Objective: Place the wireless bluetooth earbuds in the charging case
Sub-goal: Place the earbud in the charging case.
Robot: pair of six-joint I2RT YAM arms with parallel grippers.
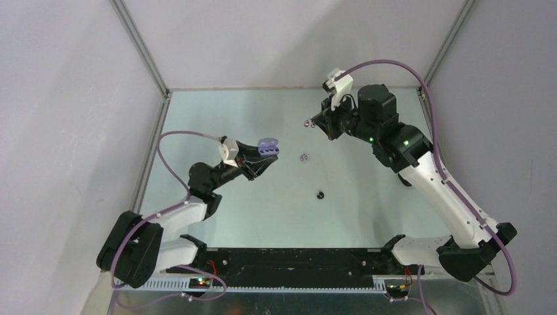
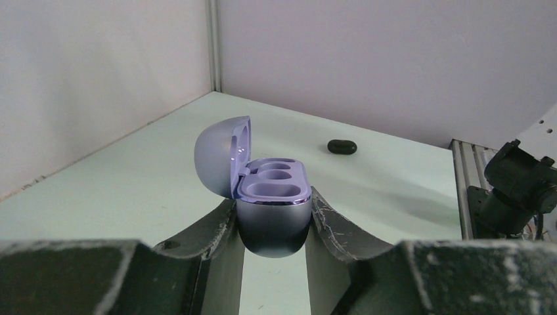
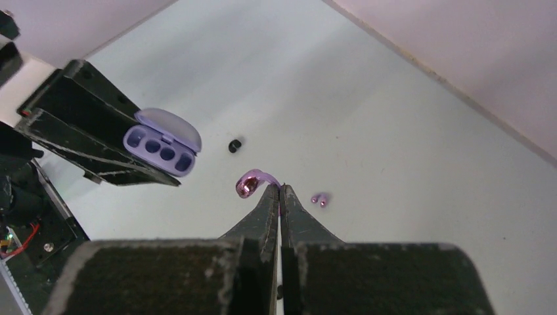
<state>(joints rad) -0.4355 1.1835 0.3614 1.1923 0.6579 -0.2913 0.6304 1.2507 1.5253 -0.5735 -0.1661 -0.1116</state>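
Note:
My left gripper [image 1: 265, 159] [image 2: 273, 220] is shut on the lavender charging case [image 1: 268, 147] [image 2: 272, 203] and holds it above the table. The lid stands open and the wells look empty. My right gripper [image 1: 315, 123] [image 3: 279, 192] is shut on a glossy purple earbud [image 1: 307, 123] [image 3: 252, 184], pinched by its thin curved part, which sticks out left of the tips. It hangs to the right of the case [image 3: 162, 141] and apart from it. Another purple earbud [image 1: 303, 157] [image 3: 321, 199] lies on the table between the arms. A black earbud [image 1: 320, 194] [image 2: 341, 146] [image 3: 234, 146] lies nearer the bases.
The pale green table [image 1: 368, 197] is walled by white panels on three sides, with metal corner posts [image 1: 141, 46]. A black rail [image 1: 289, 262] with the arm bases runs along the near edge.

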